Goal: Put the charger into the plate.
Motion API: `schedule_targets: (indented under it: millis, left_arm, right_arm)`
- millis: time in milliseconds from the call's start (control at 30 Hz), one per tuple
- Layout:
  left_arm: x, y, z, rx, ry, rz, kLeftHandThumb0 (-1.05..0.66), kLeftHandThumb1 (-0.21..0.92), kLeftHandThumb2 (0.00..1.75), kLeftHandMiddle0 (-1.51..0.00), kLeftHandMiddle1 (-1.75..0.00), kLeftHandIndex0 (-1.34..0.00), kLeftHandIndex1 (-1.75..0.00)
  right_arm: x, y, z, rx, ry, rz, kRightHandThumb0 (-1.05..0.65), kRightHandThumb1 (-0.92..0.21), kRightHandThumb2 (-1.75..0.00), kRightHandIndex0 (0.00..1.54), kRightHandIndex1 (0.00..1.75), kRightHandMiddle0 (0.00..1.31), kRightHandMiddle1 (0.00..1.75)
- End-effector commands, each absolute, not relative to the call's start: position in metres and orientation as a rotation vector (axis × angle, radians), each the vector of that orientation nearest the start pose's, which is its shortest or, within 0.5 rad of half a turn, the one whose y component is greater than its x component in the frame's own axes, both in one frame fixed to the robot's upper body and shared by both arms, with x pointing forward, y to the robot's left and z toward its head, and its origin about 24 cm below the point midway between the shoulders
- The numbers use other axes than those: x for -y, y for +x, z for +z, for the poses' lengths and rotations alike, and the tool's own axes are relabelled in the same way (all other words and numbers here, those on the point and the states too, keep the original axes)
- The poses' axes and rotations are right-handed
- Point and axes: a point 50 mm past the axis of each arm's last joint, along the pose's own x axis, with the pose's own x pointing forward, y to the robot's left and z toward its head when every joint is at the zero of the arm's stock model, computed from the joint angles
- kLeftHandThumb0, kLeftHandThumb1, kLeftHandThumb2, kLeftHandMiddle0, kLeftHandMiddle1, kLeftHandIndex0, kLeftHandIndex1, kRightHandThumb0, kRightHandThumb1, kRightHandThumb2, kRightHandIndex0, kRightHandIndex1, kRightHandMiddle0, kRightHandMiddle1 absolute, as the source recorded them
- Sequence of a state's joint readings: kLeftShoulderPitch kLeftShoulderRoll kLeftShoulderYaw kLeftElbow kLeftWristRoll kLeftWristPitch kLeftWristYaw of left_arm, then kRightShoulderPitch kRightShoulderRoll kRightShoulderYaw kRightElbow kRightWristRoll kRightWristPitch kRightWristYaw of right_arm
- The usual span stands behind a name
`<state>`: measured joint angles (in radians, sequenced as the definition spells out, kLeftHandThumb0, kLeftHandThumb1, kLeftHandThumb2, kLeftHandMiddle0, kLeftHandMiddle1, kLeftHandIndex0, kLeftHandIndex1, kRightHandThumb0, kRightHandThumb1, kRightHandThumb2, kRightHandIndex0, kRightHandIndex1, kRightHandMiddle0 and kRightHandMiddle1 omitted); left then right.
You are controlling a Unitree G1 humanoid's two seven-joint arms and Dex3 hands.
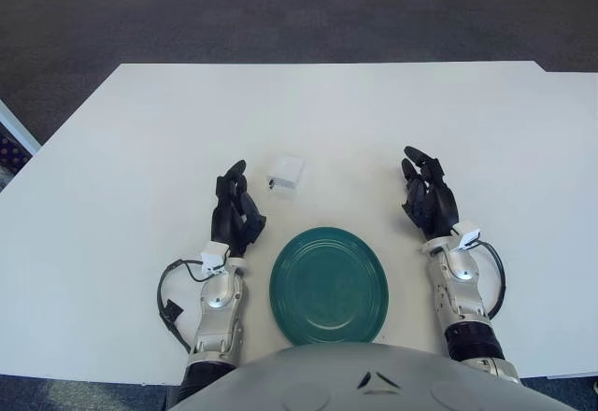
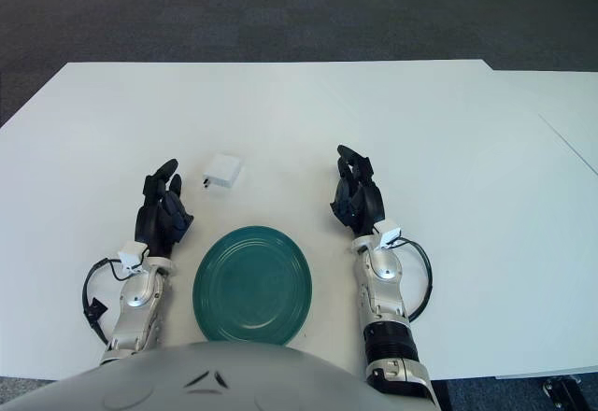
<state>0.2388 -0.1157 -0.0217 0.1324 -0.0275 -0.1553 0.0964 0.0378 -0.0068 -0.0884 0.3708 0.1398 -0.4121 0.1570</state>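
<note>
So basically nothing's done yet on this one. The charger [image 1: 287, 172], a small white cube-ish thing, is sitting on the table [image 1: 112, 149] just past the plate's far rim, a bit toward the robot's left, clearly apart from it. The plate [image 1: 329, 286] is a plain dark green one and it's got nothing in it.

Left hand [image 1: 234, 211] shows just left of the plate, fingers loosely spread and pointing away from the robot, holding nothing. Its fingertips are near the charger but not touching it. Right hand [image 1: 429, 198] shows right of the plate, a little further off, same deal: fingers relaxed and open, no object in them.

My read: the whole job is still ahead. Reach, grab, carry over, drop. The left hand looks like the obvious pick since it's way closer to the charger, and the trip to the plate is short.

On labels: I can't make out any brand or writing on the charger, the face I can see looks blank white. There's a dark bit on the side facing the left hand, probably the prongs, but can't say for sure. No markings on the plate either.
</note>
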Motion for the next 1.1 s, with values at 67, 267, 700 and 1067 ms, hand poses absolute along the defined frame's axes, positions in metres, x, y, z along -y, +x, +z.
schedule_targets:
  millis: [67, 267, 700, 1067]
  left_arm:
    - [-0.140, 0.190, -0.035, -0.269, -0.111, 0.150, -0.89, 0.92, 0.89, -0.25, 0.00, 0.00, -0.72]
    - [-0.147, 0.206, -0.016, -0.186, -0.050, 0.128, -0.87, 0.92, 0.86, -0.22, 0.00, 0.00, -0.67]
    - [-0.150, 0.228, 0.047, 0.115, 0.396, 0.038, -0.86, 0.92, 0.80, -0.20, 0.00, 0.00, -0.65]
    - [-0.151, 0.256, 0.075, 0.307, 1.015, -0.023, -1.02, 0.92, 0.68, -0.19, 0.00, 0.00, -0.72]
  right_arm:
    - [0.172, 0.190, -0.068, -0.302, 0.163, -0.052, -0.82, -0.92, -0.79, 0.42, 0.00, 0.01, 0.81]
    - [0.172, 0.191, -0.068, -0.304, 0.158, -0.053, -0.81, -0.92, -0.80, 0.42, 0.00, 0.00, 0.81]
    - [0.171, 0.190, -0.070, -0.319, 0.173, -0.065, -0.84, -0.92, -0.79, 0.43, 0.01, 0.01, 0.82]
    - [0.171, 0.191, -0.072, -0.322, 0.170, -0.063, -0.83, -0.92, -0.77, 0.43, 0.00, 0.02, 0.82]
